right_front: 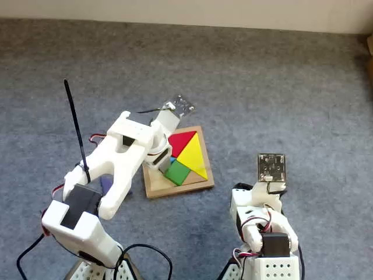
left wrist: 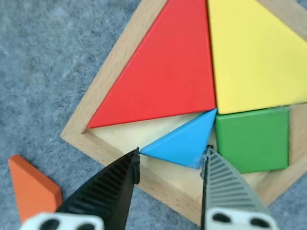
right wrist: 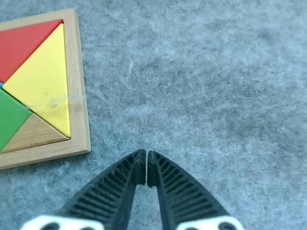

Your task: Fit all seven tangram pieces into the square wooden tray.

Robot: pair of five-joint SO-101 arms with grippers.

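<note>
While the left claw (left wrist: 172, 155) is holding its tips part open around the blue triangle (left wrist: 184, 141), inside the tray (left wrist: 76, 135), it seems to be seating that piece. Next it is needing to fetch the orange piece (left wrist: 33, 189) beside it. The right claw (right wrist: 146, 167) is resting pressed together.

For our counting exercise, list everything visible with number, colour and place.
wooden tray: 1, light wood, on the carpet
red triangle: 1, red, in tray
yellow triangle: 1, yellow, in tray
green square: 1, green, in tray
blue triangle: 1, blue, over tray floor
orange piece: 1, orange, on carpet beside tray
carpet: 1, grey, under everything
left gripper: 1, dark, part open around blue triangle
right gripper: 1, black, shut, above carpet
</note>
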